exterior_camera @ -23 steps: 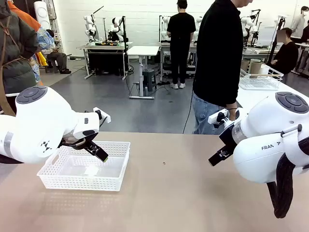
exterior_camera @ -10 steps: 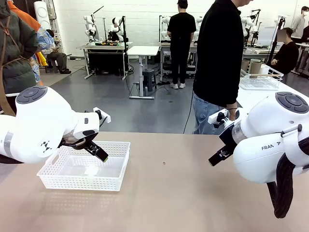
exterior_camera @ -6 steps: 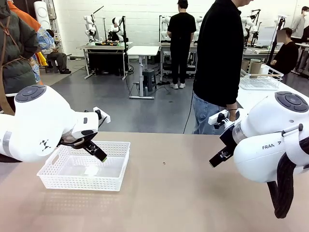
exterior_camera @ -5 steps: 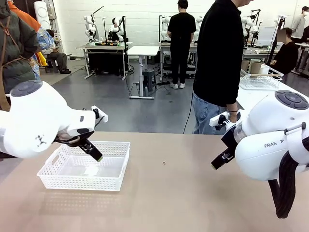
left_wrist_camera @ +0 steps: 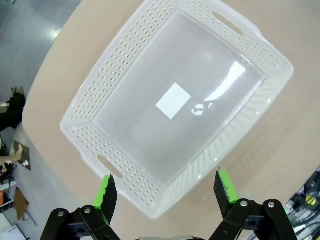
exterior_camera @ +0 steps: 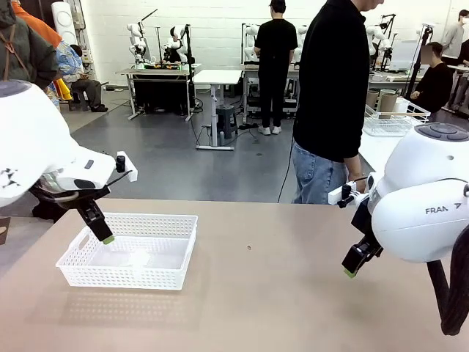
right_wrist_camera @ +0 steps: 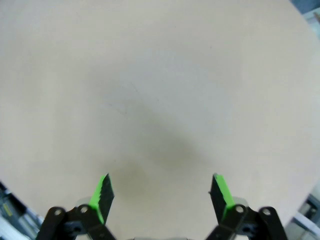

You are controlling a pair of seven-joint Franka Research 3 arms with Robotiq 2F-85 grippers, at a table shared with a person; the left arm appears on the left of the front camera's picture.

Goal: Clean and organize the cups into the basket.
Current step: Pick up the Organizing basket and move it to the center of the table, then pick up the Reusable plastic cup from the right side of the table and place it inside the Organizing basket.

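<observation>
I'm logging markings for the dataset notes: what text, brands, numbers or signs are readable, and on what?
"FRAN": on the white shell of the right arm; the rest is hidden past its curve.
White sticker on the floor of the basket: blank.
Dark emblem on the left arm: no letters legible.

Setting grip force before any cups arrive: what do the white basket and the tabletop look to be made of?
Basket: looks like moulded plastic, white, slightly translucent and glossy. Its floor throws back bright glare patches, and the walls are a regular lattice of moulded slots under a solid rim.
Table: smooth matte beige top, probably laminate. It gives only soft, blurred reflections and shows no visible grain.
</observation>
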